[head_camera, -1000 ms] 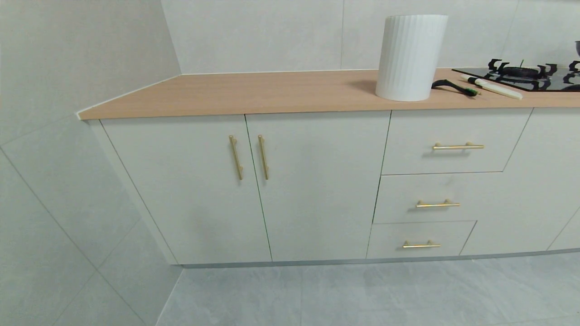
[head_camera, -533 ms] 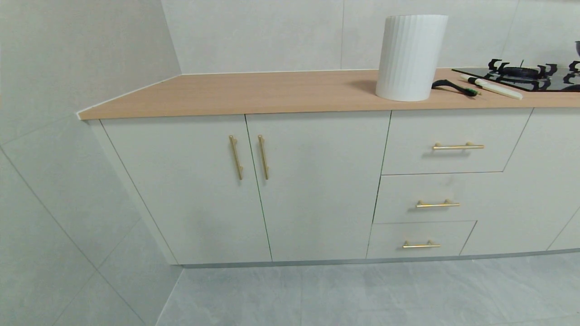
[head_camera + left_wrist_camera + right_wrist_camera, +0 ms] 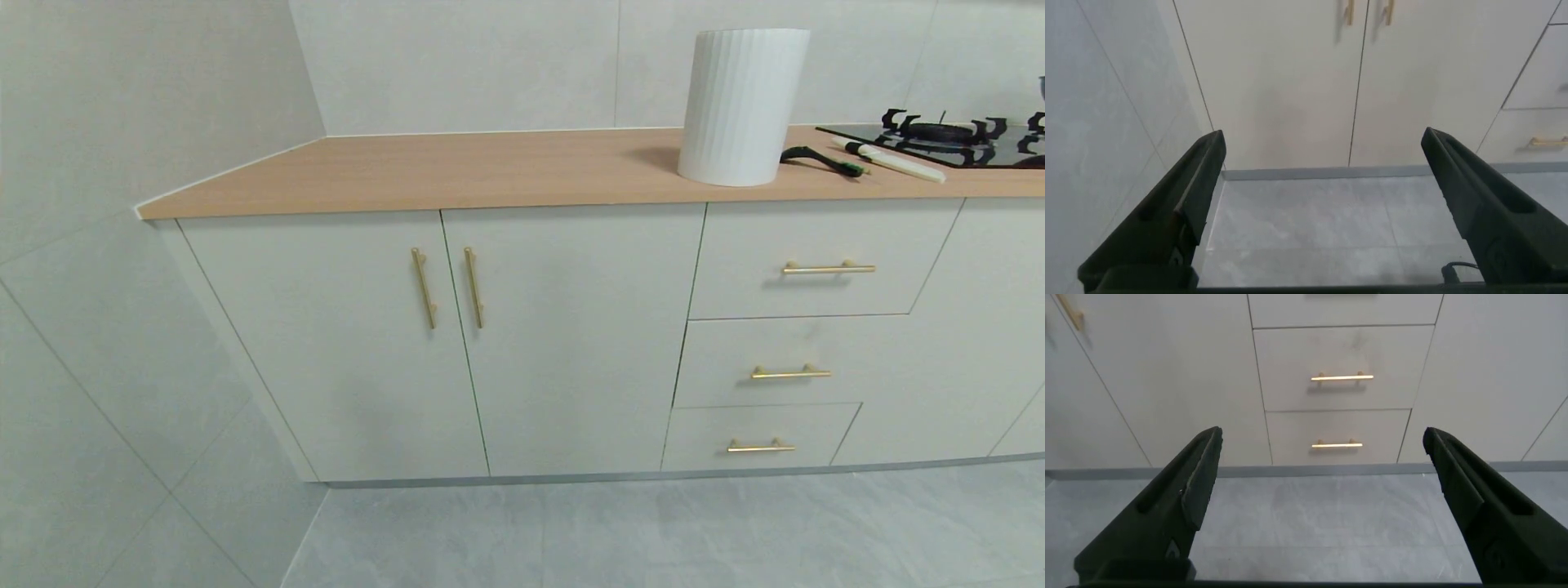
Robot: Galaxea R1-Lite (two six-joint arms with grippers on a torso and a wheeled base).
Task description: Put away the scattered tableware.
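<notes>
A knife (image 3: 890,159) and a black utensil (image 3: 816,158) lie on the worktop (image 3: 457,171) just beside the white ribbed canister (image 3: 741,106). They look light, stiff and probably slick, so they are best pinched at the handles. The left gripper (image 3: 1321,143) and right gripper (image 3: 1321,437) have their fingers spread, holding nothing.

grey tiled walls (image 3: 122,122) | grey floor (image 3: 653,531) | cream cabinets (image 3: 571,343) | seemingly wooden countertop (image 3: 490,167)

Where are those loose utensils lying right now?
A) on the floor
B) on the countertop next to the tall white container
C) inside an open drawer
B: the black-handled utensil and the pale utensil lie on the wooden countertop right beside the tall white container, and the drawers are all shut.
</notes>
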